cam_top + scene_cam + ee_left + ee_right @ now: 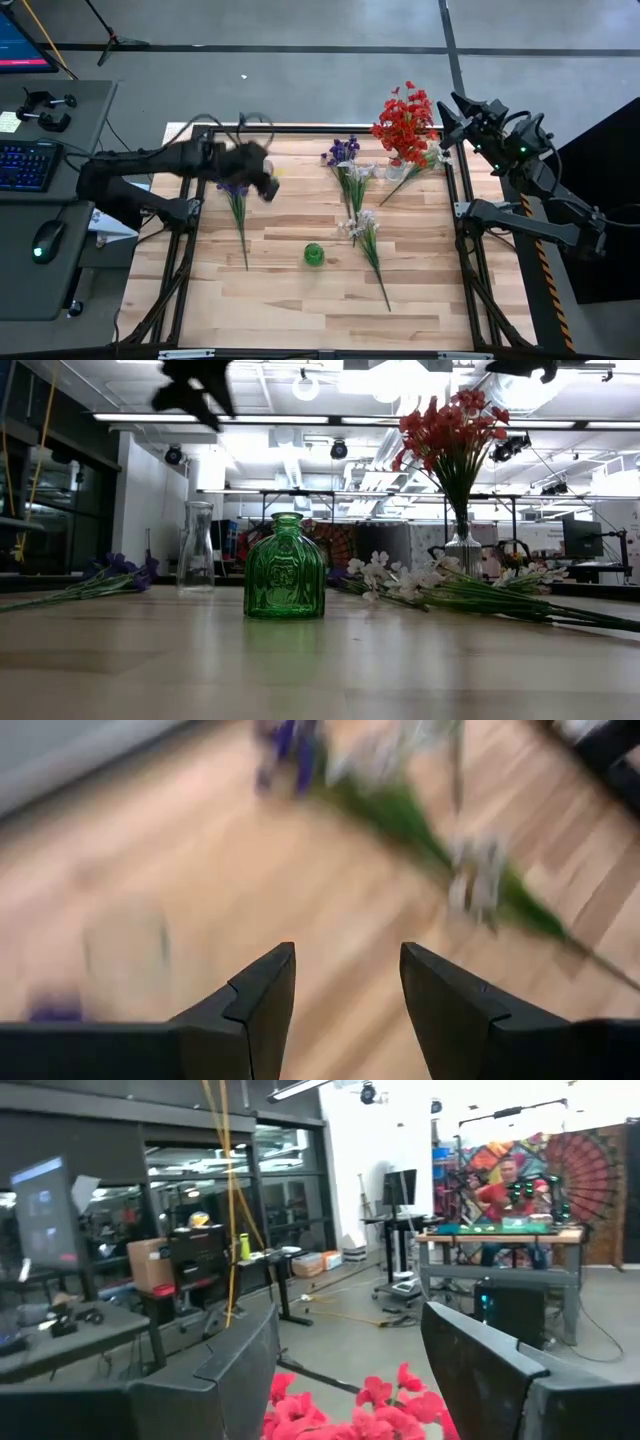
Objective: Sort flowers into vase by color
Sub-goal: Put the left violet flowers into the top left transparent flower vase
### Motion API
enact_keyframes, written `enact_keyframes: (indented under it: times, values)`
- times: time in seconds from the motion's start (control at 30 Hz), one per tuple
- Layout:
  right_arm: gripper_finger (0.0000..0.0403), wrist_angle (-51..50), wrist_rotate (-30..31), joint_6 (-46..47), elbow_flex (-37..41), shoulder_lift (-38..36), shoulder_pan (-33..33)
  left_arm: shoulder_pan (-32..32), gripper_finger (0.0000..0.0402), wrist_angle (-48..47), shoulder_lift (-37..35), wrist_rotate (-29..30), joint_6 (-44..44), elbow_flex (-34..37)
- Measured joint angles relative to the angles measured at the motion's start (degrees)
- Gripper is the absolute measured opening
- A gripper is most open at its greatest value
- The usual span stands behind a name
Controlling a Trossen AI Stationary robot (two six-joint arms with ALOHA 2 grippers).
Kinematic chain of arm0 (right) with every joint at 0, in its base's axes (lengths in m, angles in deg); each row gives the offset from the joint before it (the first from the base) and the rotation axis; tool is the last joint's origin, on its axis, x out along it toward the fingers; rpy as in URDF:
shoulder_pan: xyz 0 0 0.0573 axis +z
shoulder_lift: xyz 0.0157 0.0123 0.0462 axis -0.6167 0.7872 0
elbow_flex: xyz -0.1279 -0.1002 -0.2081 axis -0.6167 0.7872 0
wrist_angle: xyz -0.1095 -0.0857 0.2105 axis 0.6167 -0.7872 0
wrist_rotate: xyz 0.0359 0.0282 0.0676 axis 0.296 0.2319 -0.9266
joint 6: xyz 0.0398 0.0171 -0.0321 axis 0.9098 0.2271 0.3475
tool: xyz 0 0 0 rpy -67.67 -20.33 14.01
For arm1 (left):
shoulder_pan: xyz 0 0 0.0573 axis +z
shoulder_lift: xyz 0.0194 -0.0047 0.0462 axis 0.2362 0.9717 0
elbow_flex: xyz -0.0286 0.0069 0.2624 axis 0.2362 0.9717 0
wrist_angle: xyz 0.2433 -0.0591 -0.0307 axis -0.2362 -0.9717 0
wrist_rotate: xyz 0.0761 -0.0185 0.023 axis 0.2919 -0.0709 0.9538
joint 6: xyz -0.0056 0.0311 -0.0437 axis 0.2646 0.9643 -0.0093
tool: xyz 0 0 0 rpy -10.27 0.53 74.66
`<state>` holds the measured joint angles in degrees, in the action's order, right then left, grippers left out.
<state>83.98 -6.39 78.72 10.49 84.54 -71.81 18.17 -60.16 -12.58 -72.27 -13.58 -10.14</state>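
Note:
Red flowers [404, 125] stand with their stems in a clear vase [463, 550] at the far right. A purple flower [236, 200] lies flat on the left of the table. Another purple flower [343, 152] and white flowers [362, 228] lie flat in the middle. A green vase [314, 254] stands upright near the middle. An empty clear bottle [197, 550] stands toward the far left. My left gripper [348, 990] hovers open above the table by the left purple flower [268, 185], holding nothing. My right gripper [350, 1350] is open, raised beside the red flowers [445, 122].
A dark frame [300, 130] runs around the wooden table. A desk with a keyboard [25, 165] and a mouse stands off the left side. Bare wood lies along the near edge [300, 320]. A person [510, 1185] sits far off in the room.

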Motion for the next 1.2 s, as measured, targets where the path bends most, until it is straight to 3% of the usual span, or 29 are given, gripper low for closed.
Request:
enact_keyframes:
  times: [0.23,0.3,0.43,0.57,0.73,1.2]
  values:
    - [0.0236,-0.42,3.64,0.35,0.0,-0.3,0.0,-10.55,0.017,-17.14,-0.11,3.65,-35.37,2.21]
    - [0.0236,-1.25,3.86,0.33,0.0,-0.26,0.0,-11.95,0.017,-18.85,-0.21,0.87,-43.81,5.71]
    - [0.0236,-3.67,3.88,0.52,0.0,-0.26,0.0,-12.98,0.017,-13.29,-0.24,-6.99,-51.63,15.52]
    - [0.0236,-5.07,3.9,0.65,0.0,-0.2,0.0,-11.23,0.017,-3.1,-0.26,-11.2,-53.59,24.16]
    - [0.0236,-5.22,3.92,0.77,0.0,-0.22,0.0,-8.72,0.017,-2.92,-0.03,-15.21,-56.93,30.97]
    - [0.0236,-6.36,3.94,0.79,0.0,0.89,0.0,-1.23,0.017,5.99,0.0,-10.8,-55.9,38.57]
